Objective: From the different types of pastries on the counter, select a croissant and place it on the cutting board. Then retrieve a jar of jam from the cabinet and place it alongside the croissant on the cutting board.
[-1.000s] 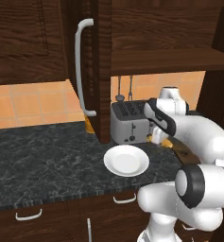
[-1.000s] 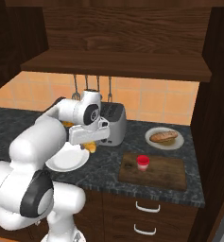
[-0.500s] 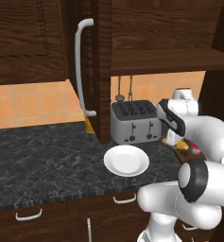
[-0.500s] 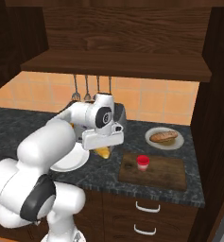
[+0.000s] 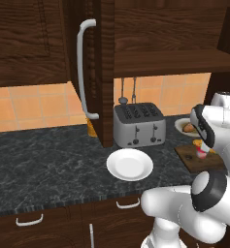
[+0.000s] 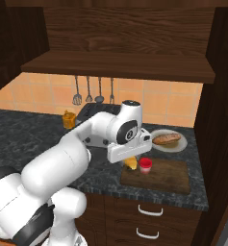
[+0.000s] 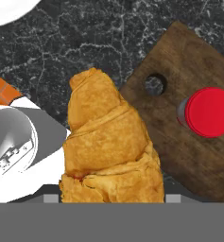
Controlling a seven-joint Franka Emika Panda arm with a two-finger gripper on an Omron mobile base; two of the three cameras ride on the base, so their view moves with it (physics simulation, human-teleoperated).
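The golden-orange croissant [image 7: 108,142] is held in my gripper [image 6: 130,161], which is shut on it. It hangs just above the black counter [image 7: 61,52], at the left end of the dark wooden cutting board [image 7: 179,137] near the board's round hole. From the right base the croissant [image 6: 131,164] shows under the hand, beside the jar of jam [image 6: 145,165]. The red-lidded jar [image 7: 209,112] stands upright on the board [image 6: 166,175]. The cabinet door [image 5: 103,72] stands open, its white handle [image 5: 80,68] facing me.
An empty white plate [image 5: 130,164] lies in front of the silver toaster [image 5: 138,124]. A longer brown pastry [image 6: 167,140] rests on its own plate behind the board. An orange cup [image 6: 69,118] stands left of the toaster, and utensils [image 6: 88,89] hang on the wall.
The arm has swung right from above the empty plate to the cutting board's left end, carrying the croissant with it. The jar and the other things have stayed put.
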